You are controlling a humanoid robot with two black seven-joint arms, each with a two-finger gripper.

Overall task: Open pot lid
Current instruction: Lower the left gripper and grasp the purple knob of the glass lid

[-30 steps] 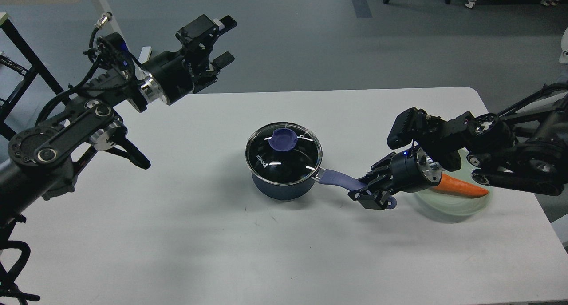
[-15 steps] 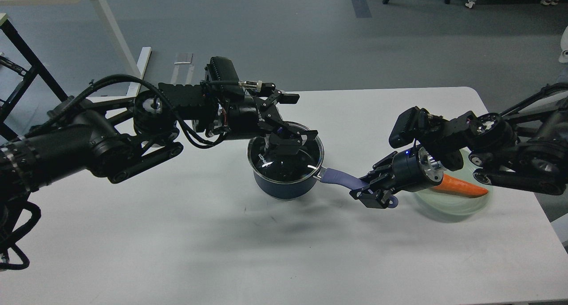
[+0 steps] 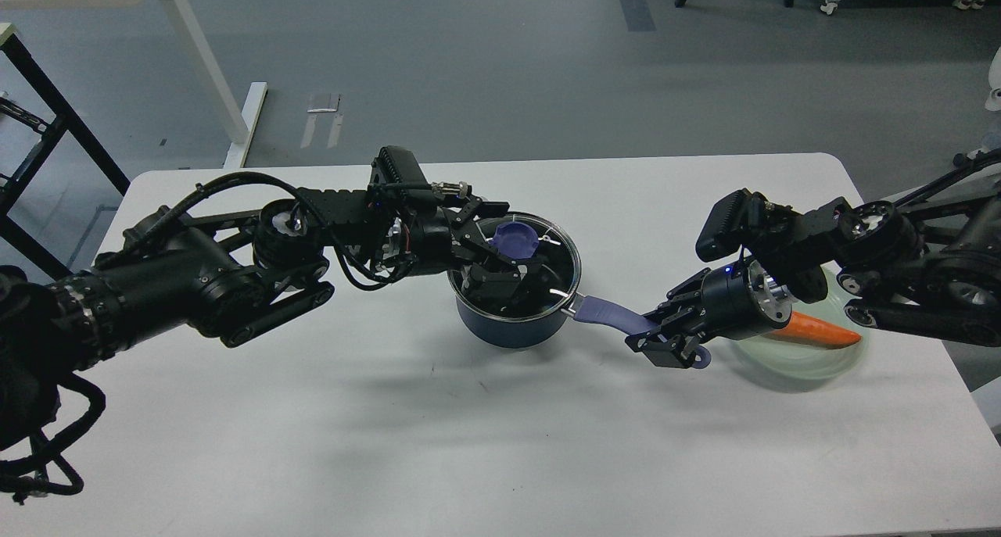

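On the white table [image 3: 313, 443], the pot [image 3: 516, 326] handle [image 3: 606, 314] points right.

- The left claw [image 3: 500, 275] covers the front part of the lid [image 3: 539, 248]; its fingers merge with the dark glass.
- The right arm hides the carrot's [image 3: 821, 331] thick end and part of the plate [image 3: 790, 361].
- The table [image 3: 469, 443] runs off the bottom edge.

Dark blue metal saucepan [image 3: 512, 330] at frame centre, purple handle [image 3: 606, 313] pointing right, glass lid with purple knob [image 3: 515, 241] flat on rim
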